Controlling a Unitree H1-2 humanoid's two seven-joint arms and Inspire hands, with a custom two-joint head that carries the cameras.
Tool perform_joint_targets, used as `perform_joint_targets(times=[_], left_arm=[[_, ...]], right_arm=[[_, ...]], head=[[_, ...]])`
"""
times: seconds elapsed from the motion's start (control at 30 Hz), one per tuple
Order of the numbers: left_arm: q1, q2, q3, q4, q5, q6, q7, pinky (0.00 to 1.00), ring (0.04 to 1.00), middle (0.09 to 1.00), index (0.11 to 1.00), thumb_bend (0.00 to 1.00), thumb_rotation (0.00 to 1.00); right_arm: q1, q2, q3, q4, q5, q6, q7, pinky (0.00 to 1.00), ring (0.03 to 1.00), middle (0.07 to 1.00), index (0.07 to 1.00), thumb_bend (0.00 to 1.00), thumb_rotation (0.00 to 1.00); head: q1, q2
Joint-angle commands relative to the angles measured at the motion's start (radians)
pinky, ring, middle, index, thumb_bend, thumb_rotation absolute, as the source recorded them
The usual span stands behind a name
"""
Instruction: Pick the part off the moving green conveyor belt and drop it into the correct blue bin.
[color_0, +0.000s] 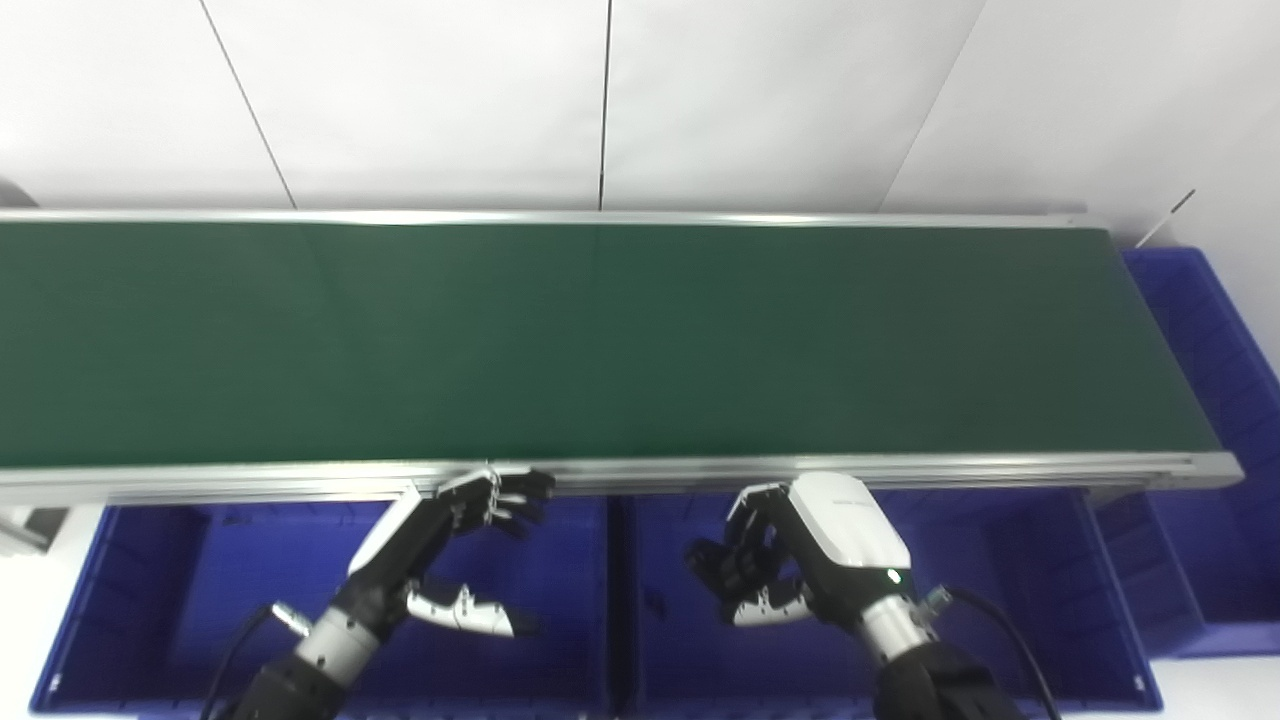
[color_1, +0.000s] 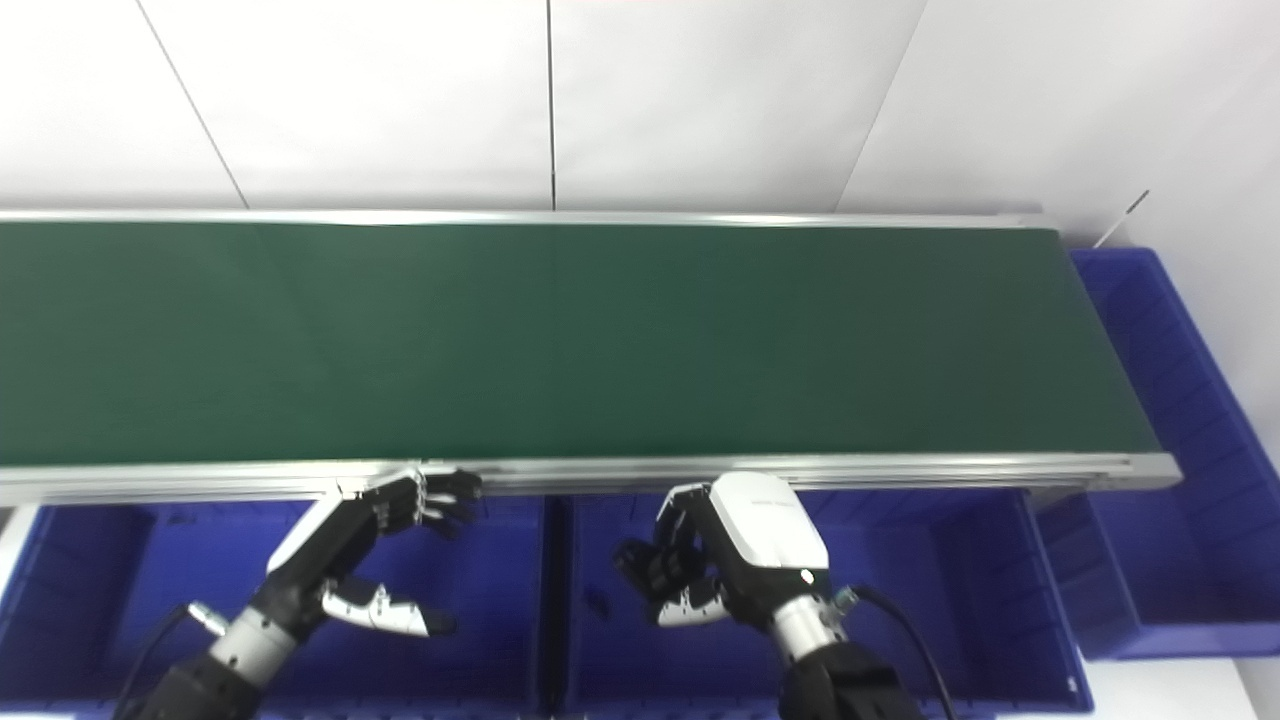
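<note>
The green conveyor belt (color_0: 600, 340) runs across the view, and no part shows on it. My left hand (color_0: 450, 540) hovers over the left blue bin (color_0: 180, 600), just below the belt's near rail, fingers spread and thumb apart, holding nothing. My right hand (color_0: 800, 560) hovers over the middle blue bin (color_0: 1010, 600). Its back faces the camera and its fingers are loosely curled, with nothing seen in them. A small dark speck (color_0: 655, 605) lies on the middle bin's floor; I cannot tell what it is.
A third blue bin (color_0: 1220, 400) stands past the belt's right end. The belt's metal near rail (color_0: 900, 468) runs just above both hands. A white panelled wall (color_0: 600, 100) stands behind the belt.
</note>
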Motion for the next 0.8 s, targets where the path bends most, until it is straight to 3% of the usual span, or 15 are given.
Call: perform_joint_targets(times=[0.0,0.07,0.1,0.13,0.17,0.3,0.4,0.57,0.63,0.77], left_arm=[[-0.001,0.005,0.015,-0.03,-0.013,-0.034,-0.014,0.57,0.663,0.741,0.745,0.87,0.2],[0.001,0.006,0.023,-0.032,-0.016,-0.034,-0.022,0.57,0.661,0.739,0.744,0.87,0.2],[0.002,0.006,0.026,-0.032,-0.017,-0.034,-0.025,0.57,0.662,0.741,0.745,0.87,0.2],[0.003,0.006,0.03,-0.032,-0.019,-0.034,-0.029,0.57,0.664,0.742,0.745,0.87,0.19],[0.003,0.005,0.034,-0.031,-0.022,-0.034,-0.034,0.58,0.669,0.743,0.746,0.87,0.19],[0.007,0.001,0.047,-0.033,-0.029,-0.034,-0.053,0.58,0.674,0.744,0.746,0.87,0.19],[0.009,-0.001,0.054,-0.038,-0.033,-0.034,-0.064,0.58,0.672,0.743,0.746,0.87,0.19],[0.012,-0.004,0.065,-0.039,-0.039,-0.034,-0.079,0.58,0.676,0.744,0.745,0.87,0.19],[0.013,-0.003,0.069,-0.04,-0.041,-0.033,-0.083,0.59,0.679,0.746,0.744,0.87,0.19],[0.019,-0.002,0.078,-0.042,-0.039,-0.034,-0.085,0.59,0.677,0.745,0.744,0.88,0.19]], right_arm=[[-0.015,-0.016,0.016,0.002,-0.016,-0.039,-0.017,0.4,0.435,0.419,0.518,0.52,0.0],[-0.028,-0.026,0.038,0.011,-0.037,-0.014,0.022,0.44,0.481,0.433,0.52,0.52,0.0],[-0.04,-0.033,0.054,0.011,-0.061,0.007,0.072,0.59,0.591,0.477,0.5,0.52,0.0],[-0.05,-0.037,0.07,0.009,-0.09,0.028,0.121,0.77,0.723,0.655,0.589,0.55,0.17],[-0.058,-0.04,0.084,0.008,-0.119,0.044,0.162,0.87,0.79,0.735,0.705,0.61,0.29],[-0.047,-0.033,0.095,-0.005,-0.172,0.051,0.169,0.98,0.901,0.868,0.84,0.7,0.48],[-0.025,-0.023,0.081,-0.024,-0.179,0.043,0.137,1.0,0.987,0.974,0.905,0.75,0.6],[0.032,0.003,0.041,-0.035,-0.081,-0.04,-0.054,1.0,1.0,0.999,0.896,0.8,0.51],[0.06,0.034,0.009,-0.042,0.037,-0.078,-0.122,0.99,0.997,1.0,0.902,0.79,0.45],[0.095,0.079,-0.033,-0.057,0.25,-0.138,-0.17,0.83,0.96,0.984,0.931,0.78,0.41]], head=[[-0.005,0.001],[-0.008,0.003],[-0.009,0.003],[-0.011,0.005],[-0.012,0.005],[-0.012,0.008],[-0.009,0.014],[-0.008,0.015],[-0.008,0.014],[-0.002,0.014]])
